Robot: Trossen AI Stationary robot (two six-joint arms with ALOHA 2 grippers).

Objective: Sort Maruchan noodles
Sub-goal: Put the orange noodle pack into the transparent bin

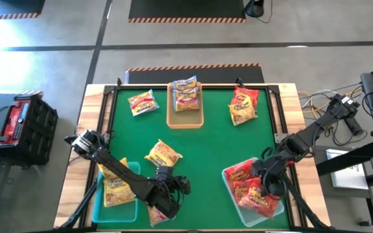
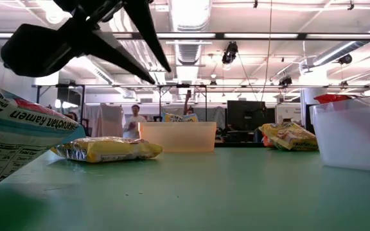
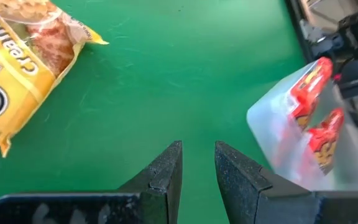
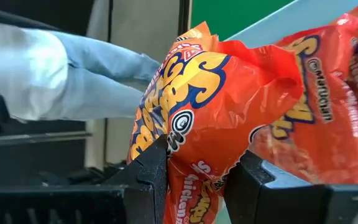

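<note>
Right gripper (image 4: 194, 177) is pinching a red noodle packet (image 4: 229, 112), fingers (image 4: 148, 180) on either side of the crinkled plastic. In the high view the right gripper (image 1: 272, 183) sits over the clear tray (image 1: 228, 176) at the near right corner of the green mat (image 1: 206, 139), and the tray holds a pile of red packets (image 1: 251, 188) right under and around the gripper. Farther out from it, toward the far edge, a red-and-yellow packet pair (image 1: 243, 105) lies on the mat.

Left gripper (image 3: 197, 171) has fingers (image 3: 163, 177) slightly apart with a narrow gap, nothing between them, only bare mat ahead. In the high view the left gripper (image 1: 173, 188) is low over the near edge of the mat, well left of the right gripper. Just beyond its tips lies a yellow packet (image 1: 163, 155). A packet (image 1: 155, 213) lies under the left arm near the mat edge, colour hard to tell. To its left, a teal tray (image 1: 99, 210) holds yellow packets (image 1: 116, 188). Farther off, by the far edge, a tan tray (image 1: 185, 120) holds yellow-and-blue packets (image 1: 186, 94), and a yellow-and-pink packet (image 1: 142, 102) lies beside that tray. Low view shows a person (image 2: 133, 122) standing in the room behind the table.
</note>
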